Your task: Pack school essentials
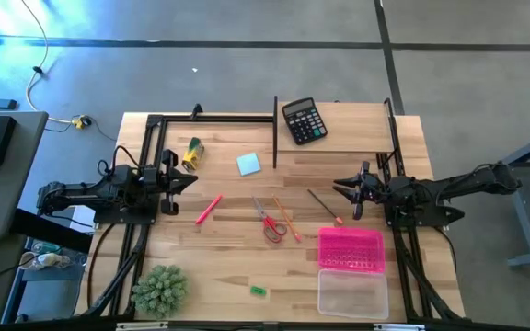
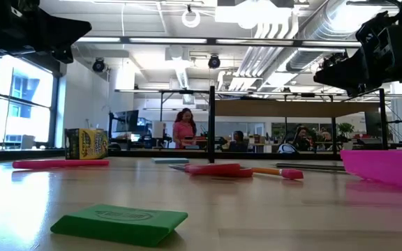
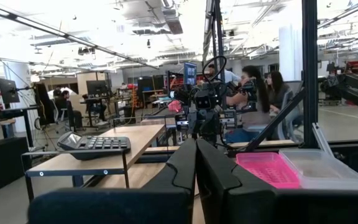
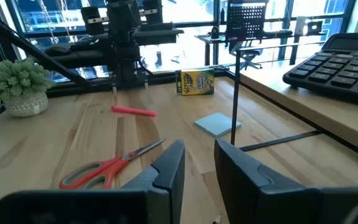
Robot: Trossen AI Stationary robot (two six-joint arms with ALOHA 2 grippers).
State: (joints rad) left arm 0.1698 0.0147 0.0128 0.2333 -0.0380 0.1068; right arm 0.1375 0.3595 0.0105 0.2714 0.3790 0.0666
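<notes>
Left fingers point(image 1: 190, 178) clenched empty at 9 o'clock; right fingers point(image 1: 340, 192) parted, empty, 3 o'clock; red-handled scissors point(image 1: 270, 222) mid-tabletop point(image 1: 228, 267).

red pen point(image 1: 209, 209), red-handled scissors point(image 1: 270, 222), pink box point(image 1: 350, 249) — both arms raised

1 camera hangs above the table point(image 1: 237, 239) and looks straight down on all of it. Another sits at tabletop level just behind the green eraser point(image 2: 119, 224), facing level across the wood into the room. The left wrist camera looks across the table past the calculator point(image 3: 95, 145) toward the right arm. The right wrist camera looks back toward the left arm, with the calculator point(image 4: 337, 65) near; both wrist views share it.
</notes>
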